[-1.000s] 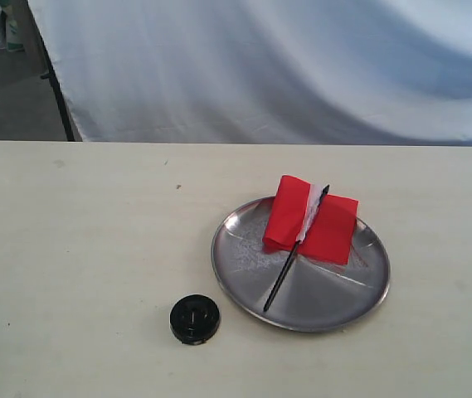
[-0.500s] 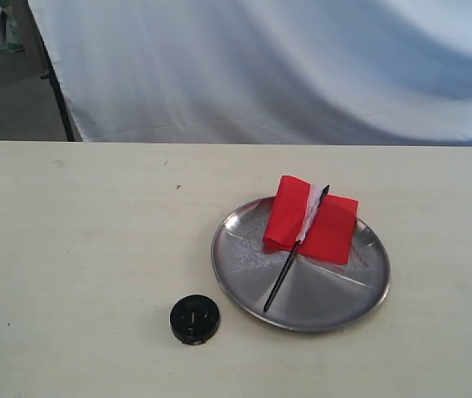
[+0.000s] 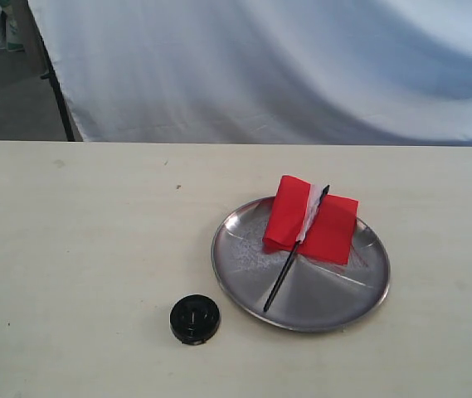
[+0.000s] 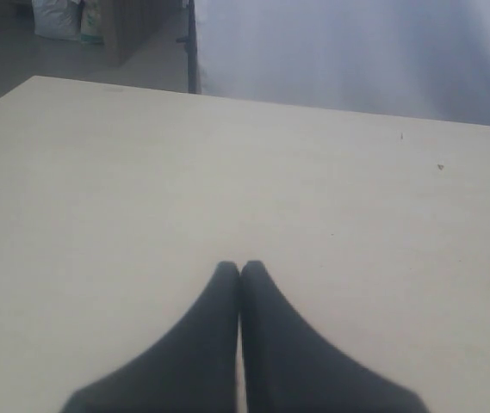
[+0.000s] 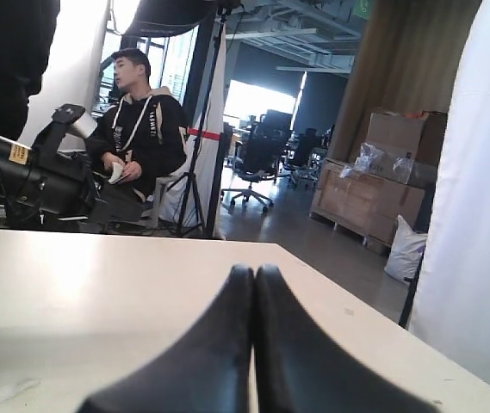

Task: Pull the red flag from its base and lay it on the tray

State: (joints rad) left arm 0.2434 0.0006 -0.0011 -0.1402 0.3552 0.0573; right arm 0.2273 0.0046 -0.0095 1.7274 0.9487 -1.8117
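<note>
Plainly, the left claw (image 4: 240, 274) is clenched, its two dark fingers pressed tip to tip with nothing between them, and it hangs over a wide stretch of pale desk (image 4: 141, 189) that runs on to the far edge. The right claw (image 5: 254, 274) is clenched the same way and grips nothing; past its tips the desk ends at a corner edge, with a seated person (image 5: 137, 129) and stacked boxes (image 5: 374, 185) well beyond it on the workshop floor. Neither claw shows in the exterior view. There the red flag (image 3: 310, 217) lies on the tray (image 3: 335, 311), right of the desk's middle. Its thin black pole slants from just inside the tray's near-left rim up toward the far side, and the folded red cloth sits over the far part of the tray, reaching about to the far rim. The base (image 3: 195, 319) stands by itself on the desk, near and left of the tray, close to the rim but apart from it. Broad open desk lies to the left of both, and a narrower strip lies to the right of the tray. Along the desk's far edge hangs a white drape (image 3: 260, 66).
</note>
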